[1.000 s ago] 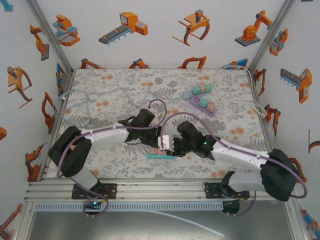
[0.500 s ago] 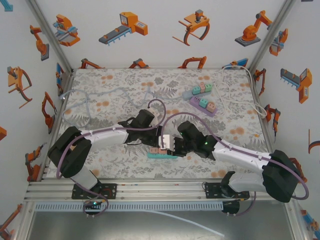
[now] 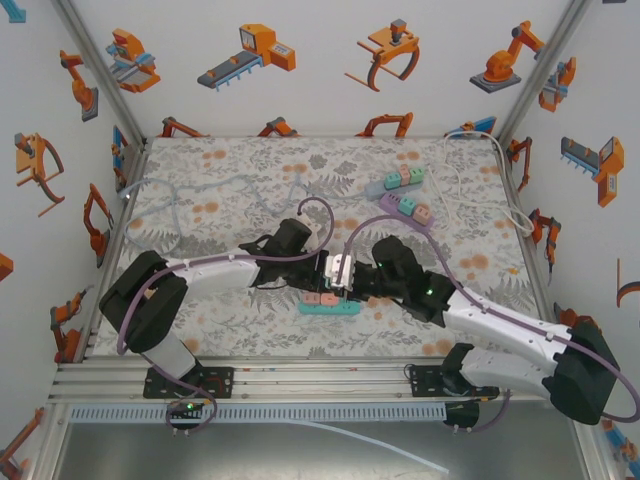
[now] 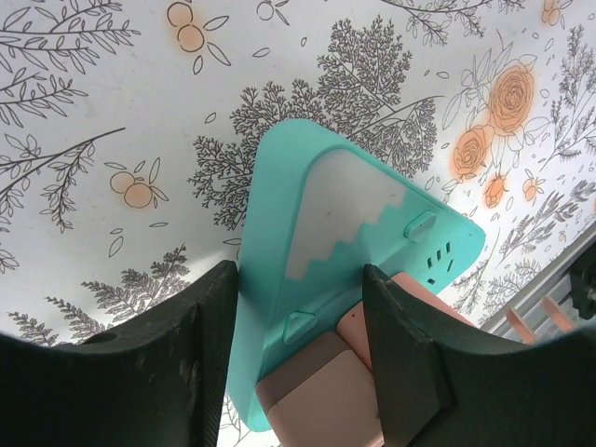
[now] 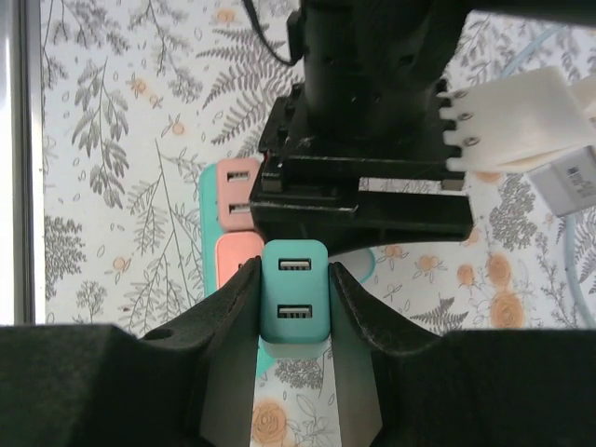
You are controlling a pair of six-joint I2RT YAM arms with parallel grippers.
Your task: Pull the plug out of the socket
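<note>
With the plug pulled off, right gripper [image 5: 293,279]: clenched on teal plug [image 5: 293,307], fingers [image 5: 228,345] flat on both its sides.
Teal plug: likely rigid, light, smooth plastic; hold low, pull straight; pins hidden.
Beyond fingertips, left gripper [image 4: 300,275]: clamps socket strip [image 4: 326,196], pink plugs [image 4: 312,396] seated near its palm.
</note>
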